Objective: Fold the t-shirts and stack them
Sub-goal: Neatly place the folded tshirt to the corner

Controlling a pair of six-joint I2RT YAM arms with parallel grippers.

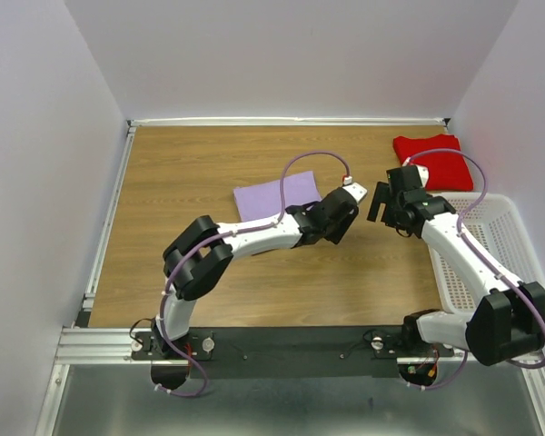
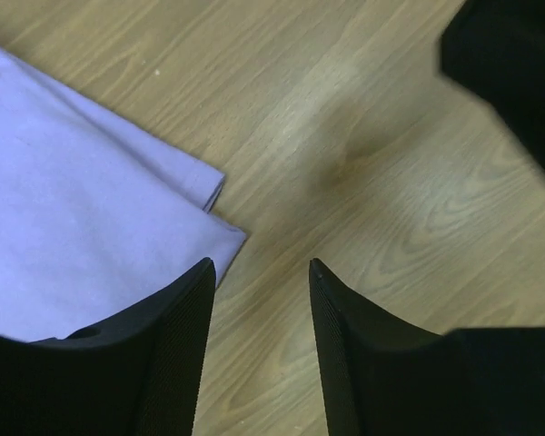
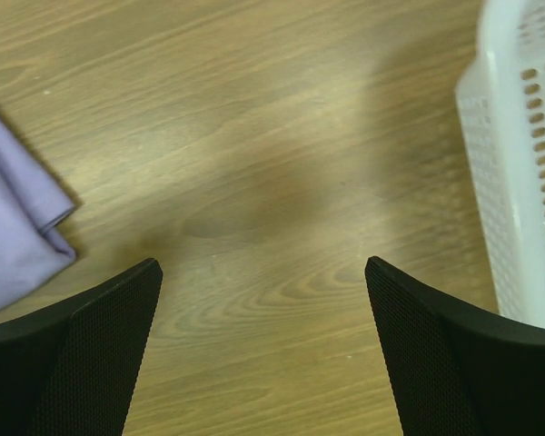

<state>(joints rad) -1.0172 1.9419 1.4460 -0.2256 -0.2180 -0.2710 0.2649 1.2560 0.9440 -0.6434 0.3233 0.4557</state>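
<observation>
You held both grippers empty. The left gripper [image 2: 260,265] had its jaws partly parted, with a corner of the folded lavender t-shirt [image 2: 73,227] just outside one jaw. The right gripper [image 3: 262,263] gaped wide over bare table [image 3: 254,136], the white perforated basket [image 3: 527,182] beyond one jaw. The red t-shirt [image 1: 433,161] lay folded well beyond both, probably awaiting stacking.

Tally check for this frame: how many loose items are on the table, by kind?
T-shirts: 2 (lavender t-shirt, red t-shirt)
Baskets: 1 (white basket)
Total: 3
</observation>
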